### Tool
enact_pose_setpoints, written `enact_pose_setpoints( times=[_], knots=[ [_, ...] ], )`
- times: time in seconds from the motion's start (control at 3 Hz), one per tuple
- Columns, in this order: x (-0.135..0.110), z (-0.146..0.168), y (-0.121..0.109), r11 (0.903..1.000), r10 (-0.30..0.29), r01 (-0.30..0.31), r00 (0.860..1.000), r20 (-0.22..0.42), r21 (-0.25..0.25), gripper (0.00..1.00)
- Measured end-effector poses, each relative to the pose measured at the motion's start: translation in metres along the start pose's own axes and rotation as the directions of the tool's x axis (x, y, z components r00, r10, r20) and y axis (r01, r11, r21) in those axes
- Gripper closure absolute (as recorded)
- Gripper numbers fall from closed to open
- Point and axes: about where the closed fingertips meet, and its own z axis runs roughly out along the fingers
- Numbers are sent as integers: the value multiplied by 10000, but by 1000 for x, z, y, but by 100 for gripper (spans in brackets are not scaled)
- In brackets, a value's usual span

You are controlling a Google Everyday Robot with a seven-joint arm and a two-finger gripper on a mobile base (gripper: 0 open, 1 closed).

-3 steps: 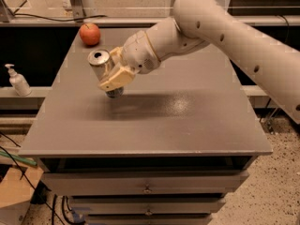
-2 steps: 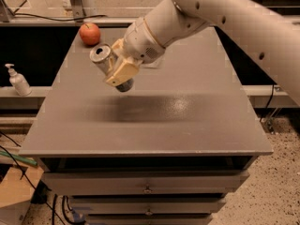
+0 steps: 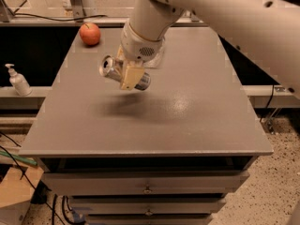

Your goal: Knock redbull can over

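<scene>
The redbull can (image 3: 112,69) is a slim silver and blue can. It is tipped over almost on its side above the grey table (image 3: 187,121), its silver top with pull tab pointing left toward the camera. My gripper (image 3: 131,76) is opening on the can around its middle, with a tan finger (image 3: 131,75) across the can's front. The can casts a shadow on the table below it and hangs clear of the surface. The white arm reaches in from the upper right.
A red apple (image 3: 90,33) sits at the table's far left corner. A white pump bottle (image 3: 18,81) stands on a ledge left of the table. Drawers lie under the table's front edge.
The arm has swung right and toward the table's middle, carrying the can. The can has tilted from near upright to almost lying on its side in the gripper.
</scene>
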Motion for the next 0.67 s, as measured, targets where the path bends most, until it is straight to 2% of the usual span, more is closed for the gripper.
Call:
enact_pose_setpoints(
  times=[0.33, 0.67],
  knots=[
    [30, 12, -3, 10000, -88, 86, 9789, -2043, -16, 37],
    [54, 18, -6, 9999, -16, 50, 9432, -3321, 94, 15]
  ],
)
